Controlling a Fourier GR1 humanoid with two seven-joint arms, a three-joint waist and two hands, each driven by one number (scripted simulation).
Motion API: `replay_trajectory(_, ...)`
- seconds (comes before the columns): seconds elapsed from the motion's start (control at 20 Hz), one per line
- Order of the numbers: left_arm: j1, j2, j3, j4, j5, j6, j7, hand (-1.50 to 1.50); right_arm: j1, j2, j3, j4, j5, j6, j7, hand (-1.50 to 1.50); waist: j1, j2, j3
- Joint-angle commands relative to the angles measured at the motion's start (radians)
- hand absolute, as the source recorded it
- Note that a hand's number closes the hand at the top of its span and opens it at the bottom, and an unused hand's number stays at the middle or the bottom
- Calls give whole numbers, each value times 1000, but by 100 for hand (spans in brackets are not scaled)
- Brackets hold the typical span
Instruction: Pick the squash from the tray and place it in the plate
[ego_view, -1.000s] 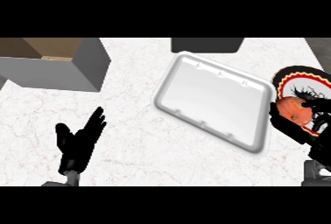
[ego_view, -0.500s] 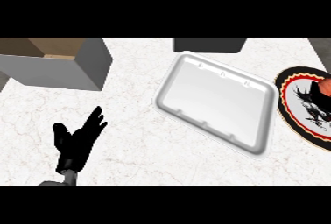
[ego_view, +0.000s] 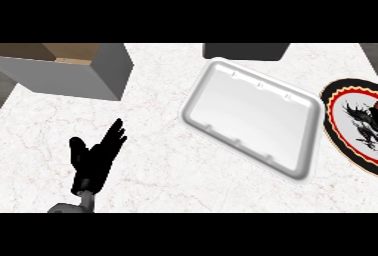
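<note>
The white tray (ego_view: 221, 80) lies tilted in the middle of the counter with nothing in it. At the right edge lies the plate (ego_view: 341, 117), black-rimmed with a red ring and a black figure on white, partly cut off by the view. A small reddish patch (ego_view: 374, 106) shows on it at the very edge; I cannot tell if it is the squash. My left hand (ego_view: 94, 156) rests at the lower left, open, fingers up, holding nothing. My right hand does not show.
A grey open box (ego_view: 70, 75) stands at the upper left. A dark grey block (ego_view: 244, 50) sits at the top edge behind the tray. White marble counter (ego_view: 162, 170) lies between my left hand and the tray.
One second ago my right hand hovered over the plate with a reddish thing in it. It has since pulled out of view to the right. The left hand stayed put.
</note>
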Motion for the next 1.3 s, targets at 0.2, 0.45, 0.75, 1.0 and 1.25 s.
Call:
replay_trajectory(0.2,-15,-21,-8,42,-14,3,6,0,-150,-34,-10,295,-3,192,-119,-150,13,8,2)
replay_trajectory(0.45,-19,-24,4,32,1,-7,0,0,-153,-44,-143,286,-139,278,-332,-150,-1,7,4)
replay_trajectory(0.75,-13,-35,9,58,-17,5,-26,0,-173,-96,-281,352,-260,343,-412,-150,-13,3,1)
replay_trajectory(1.0,5,-26,23,63,-28,9,-22,0,-97,-118,-317,404,-313,530,-451,-150,-32,-6,-2)
replay_trajectory(1.25,27,5,58,15,13,-33,9,0,-13,-190,-311,420,-324,752,-487,-150,-33,-10,-2)
